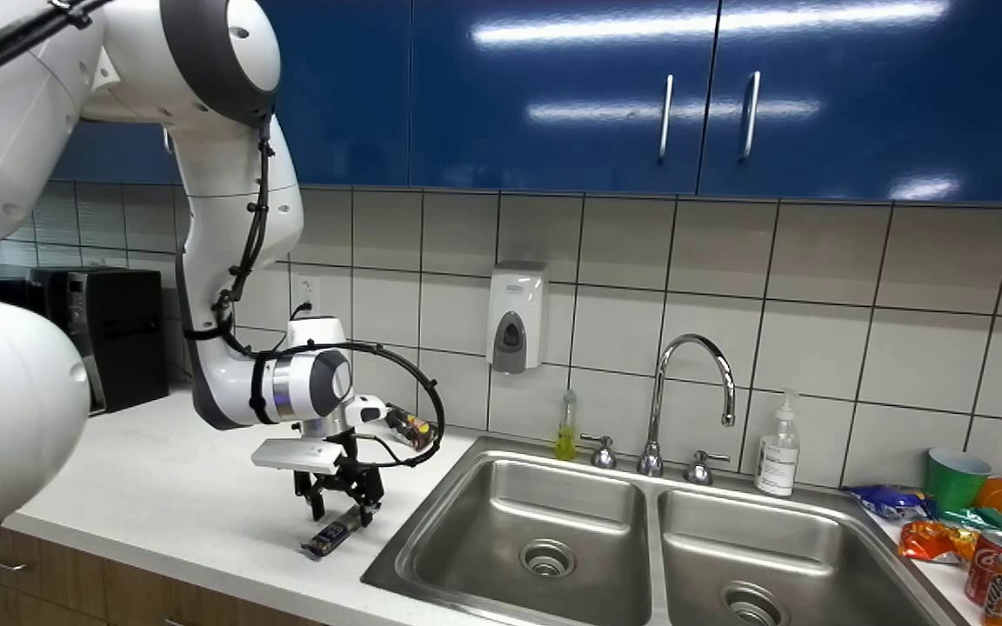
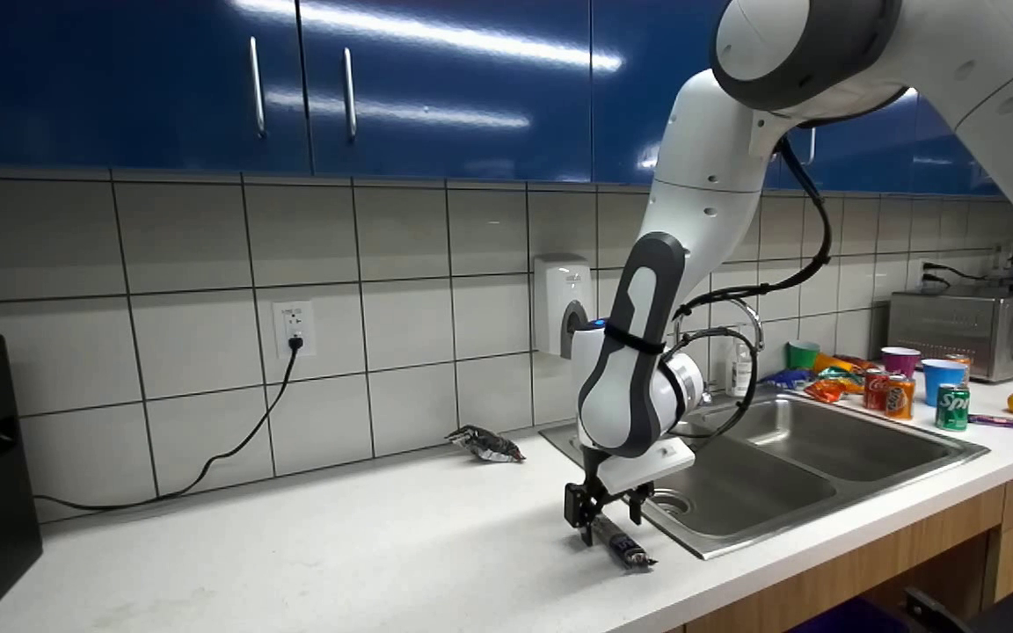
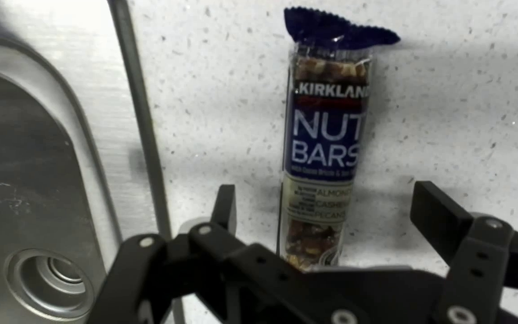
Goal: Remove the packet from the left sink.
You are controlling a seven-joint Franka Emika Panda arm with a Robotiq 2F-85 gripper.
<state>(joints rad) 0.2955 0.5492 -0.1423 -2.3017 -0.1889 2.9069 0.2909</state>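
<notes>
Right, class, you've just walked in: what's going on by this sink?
A white robot arm with a black two-fingered gripper is dealing with a slim, oblong, dark-blue-and-clear nut-bar packet. The packet lies on the white speckled counter, beside the rectangular stainless-steel left sink. The gripper's jaws stand open over it, with a gap on either side, so nothing is held. Judging by where it lies, getting the packet out of the sink looks done.
</notes>
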